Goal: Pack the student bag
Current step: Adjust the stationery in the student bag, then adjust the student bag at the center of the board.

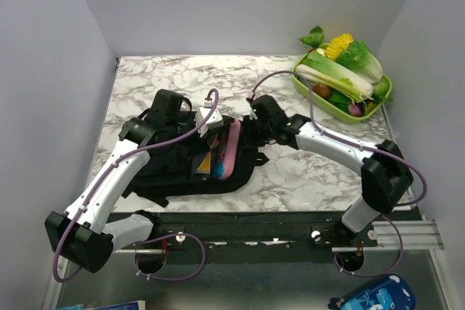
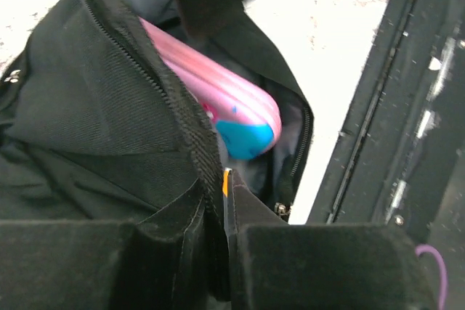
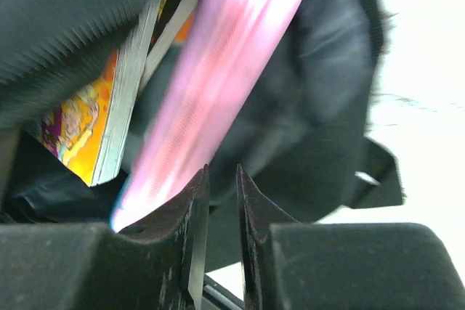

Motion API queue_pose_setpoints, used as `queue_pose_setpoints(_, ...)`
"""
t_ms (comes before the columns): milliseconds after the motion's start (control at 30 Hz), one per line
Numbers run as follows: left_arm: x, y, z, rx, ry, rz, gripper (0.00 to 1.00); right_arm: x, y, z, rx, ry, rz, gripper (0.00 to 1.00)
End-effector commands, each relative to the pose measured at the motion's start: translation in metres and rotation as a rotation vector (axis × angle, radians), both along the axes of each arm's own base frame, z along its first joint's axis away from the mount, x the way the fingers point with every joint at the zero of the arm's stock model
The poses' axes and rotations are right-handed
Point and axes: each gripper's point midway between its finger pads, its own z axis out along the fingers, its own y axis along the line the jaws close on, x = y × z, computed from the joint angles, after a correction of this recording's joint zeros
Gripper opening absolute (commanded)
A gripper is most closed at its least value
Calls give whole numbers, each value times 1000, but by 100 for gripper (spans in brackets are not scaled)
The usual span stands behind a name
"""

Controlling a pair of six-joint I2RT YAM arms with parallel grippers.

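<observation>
The black student bag (image 1: pixel 163 179) lies open on the marble table, holding a pink pencil case (image 1: pixel 231 149) and a yellow-covered book (image 1: pixel 205 161). My left gripper (image 1: pixel 209 128) is over the middle of the bag. In the left wrist view it (image 2: pixel 227 179) is shut on the zippered rim of the bag (image 2: pixel 87 85), with the pink case (image 2: pixel 218 92) and its blue end inside. My right gripper (image 1: pixel 248 134) is at the bag's right side. In the right wrist view it (image 3: pixel 221 176) has its jaws a narrow slit apart and empty, next to the blurred pink case (image 3: pixel 232 56), the book (image 3: pixel 94 121) and the bag lining (image 3: pixel 327 107).
A green tray (image 1: pixel 386 96) of vegetables stands at the far right corner. Grey walls close in on three sides. A black rail runs along the near table edge (image 1: pixel 276 226). A blue pouch (image 1: pixel 374 297) lies below it at the right.
</observation>
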Motion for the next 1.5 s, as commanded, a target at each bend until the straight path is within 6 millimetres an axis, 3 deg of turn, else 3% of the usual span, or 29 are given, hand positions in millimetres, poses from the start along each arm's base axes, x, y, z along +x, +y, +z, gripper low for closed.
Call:
queue_pose_setpoints(0,-44,-4,11,-11,58,-179,20,38,-66,48,-45,-170,-180,30)
queue_pose_setpoints(67,-56,-3,9,12,63,-232,27,53,-79,56,-52,-218,-218,31)
queue_pose_setpoints(133,-69,2,7,46,99,-266,98,71,-85,57,-67,-236,-237,33)
queue_pose_setpoints(200,-67,6,8,81,92,-261,99,84,-82,48,-87,-237,-236,36)
queue_pose_setpoints(267,-53,10,12,115,39,-199,99,102,-70,26,-117,-216,-213,39)
queue_pose_setpoints(367,-16,14,27,99,-83,-18,99,117,-50,0,-109,-162,-170,40)
queue_pose_setpoints(400,11,27,26,140,-165,109,99,115,-40,-8,-82,-126,-137,40)
queue_pose_setpoints(433,23,39,23,149,-157,209,99,117,-34,-11,-70,-115,-130,40)
queue_pose_setpoints(467,34,52,18,179,-164,283,99,120,-30,-23,-72,-89,-124,39)
queue_pose_setpoints(533,42,74,-4,233,-93,355,99,121,-21,-28,-45,-68,-108,38)
queue_pose_setpoints(567,49,98,-12,240,-55,437,99,123,-17,-35,-40,-58,-101,37)
queue_pose_setpoints(667,43,140,-56,347,38,482,99,120,-9,-40,-6,-26,-76,29)
queue_pose_setpoints(700,34,152,-81,405,102,485,98,113,-7,-42,6,-8,-64,22)
queue_pose_setpoints(767,24,166,-102,459,145,470,97,106,-7,-42,36,-2,-62,14)
queue_pose_setpoints(800,17,170,-118,485,166,449,95,91,-14,-54,30,34,-58,6)
queue_pose_setpoints(867,14,170,-130,495,172,421,95,81,-15,-42,72,21,-57,1)
queue_pose_setpoints(967,19,160,-141,458,203,404,90,49,-29,-46,104,54,-66,1)
queue_pose_setpoints(1000,29,158,-139,444,184,409,89,40,-33,-48,107,58,-72,0)
queue_pose_setpoints(1033,34,153,-144,441,200,399,87,18,-45,-64,88,103,-87,0)
queue_pose_setpoints(1067,40,149,-143,433,195,396,86,16,-44,-51,126,65,-87,1)
queue_pose_setpoints(1167,57,128,-129,384,183,348,81,3,-56,-45,119,41,-99,1)
queue_pose_setpoints(1200,61,122,-117,360,171,332,79,6,-60,-40,104,15,-109,10)
queue_pose_setpoints(1267,62,115,-102,337,146,301,78,19,-72,-29,51,-53,-145,20)
queue_pose_setpoints(1300,59,114,-90,331,146,285,78,32,-69,-6,65,-117,-149,28)
queue_pose_setpoints(1467,38,111,-49,313,82,205,77,73,-68,46,25,-325,-118,38)
